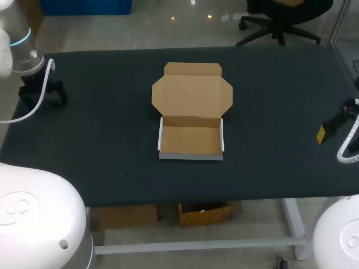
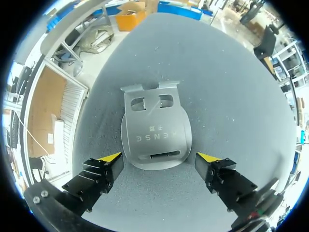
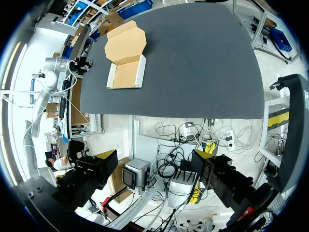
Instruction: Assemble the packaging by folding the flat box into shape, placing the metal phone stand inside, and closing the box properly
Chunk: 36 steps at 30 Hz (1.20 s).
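Well left of the box (image 1: 190, 140), our left gripper (image 2: 160, 157) stood wide open astride the metal phone stand (image 2: 154, 130), lying flat, ungripped; the box sat formed, lid (image 1: 192, 95) laid back; well right of it, our right gripper (image 3: 155, 155) gaped wide, holding nothing.

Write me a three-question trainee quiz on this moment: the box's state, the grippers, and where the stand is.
1. True or false: the box is closed.
2. Fill in: the right gripper, out past the table edge, has its fingers ___.
3. Where is the metal phone stand? A) inside the box; B) flat on the table at the left gripper's open fingers; C) held in the right gripper.
Key: 1 false, it is folded up but open; 2 open; 3 B.
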### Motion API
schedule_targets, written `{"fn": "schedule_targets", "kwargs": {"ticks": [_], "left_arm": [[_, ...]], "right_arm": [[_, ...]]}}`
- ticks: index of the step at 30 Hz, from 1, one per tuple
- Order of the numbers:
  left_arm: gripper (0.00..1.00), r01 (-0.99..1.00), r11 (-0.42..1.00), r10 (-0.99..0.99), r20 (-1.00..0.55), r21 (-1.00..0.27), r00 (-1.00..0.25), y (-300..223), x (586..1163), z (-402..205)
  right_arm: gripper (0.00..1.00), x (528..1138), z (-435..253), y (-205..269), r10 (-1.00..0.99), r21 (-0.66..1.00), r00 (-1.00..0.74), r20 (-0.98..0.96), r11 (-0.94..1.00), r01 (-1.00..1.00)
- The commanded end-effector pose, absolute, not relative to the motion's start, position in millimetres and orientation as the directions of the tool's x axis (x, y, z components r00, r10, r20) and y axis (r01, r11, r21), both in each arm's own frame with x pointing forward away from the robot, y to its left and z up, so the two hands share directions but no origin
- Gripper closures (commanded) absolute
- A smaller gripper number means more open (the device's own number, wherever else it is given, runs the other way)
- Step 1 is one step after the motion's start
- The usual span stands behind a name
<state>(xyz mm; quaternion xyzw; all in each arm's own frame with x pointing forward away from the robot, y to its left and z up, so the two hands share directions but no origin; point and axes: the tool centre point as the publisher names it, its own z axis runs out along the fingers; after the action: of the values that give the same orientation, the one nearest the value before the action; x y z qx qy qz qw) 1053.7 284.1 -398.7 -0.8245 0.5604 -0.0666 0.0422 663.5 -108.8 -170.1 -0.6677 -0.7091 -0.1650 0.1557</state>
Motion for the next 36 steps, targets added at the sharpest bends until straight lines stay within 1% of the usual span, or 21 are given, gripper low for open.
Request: {"fn": "schedule_targets", "kwargs": {"ticks": [1,36], "left_arm": [[0.0,-0.919,-0.368,-0.93,0.059,-0.142,0.363,284,1055,-399],[0.0,-0.896,-0.422,-0.907,0.063,-0.141,0.417,296,1089,-398]], "right_arm": [[0.0,663,-168,-109,0.895,0.023,-0.06,0.441,0.056,0.998],[0.0,663,-168,-109,0.895,0.023,-0.06,0.441,0.056,0.998]]}}
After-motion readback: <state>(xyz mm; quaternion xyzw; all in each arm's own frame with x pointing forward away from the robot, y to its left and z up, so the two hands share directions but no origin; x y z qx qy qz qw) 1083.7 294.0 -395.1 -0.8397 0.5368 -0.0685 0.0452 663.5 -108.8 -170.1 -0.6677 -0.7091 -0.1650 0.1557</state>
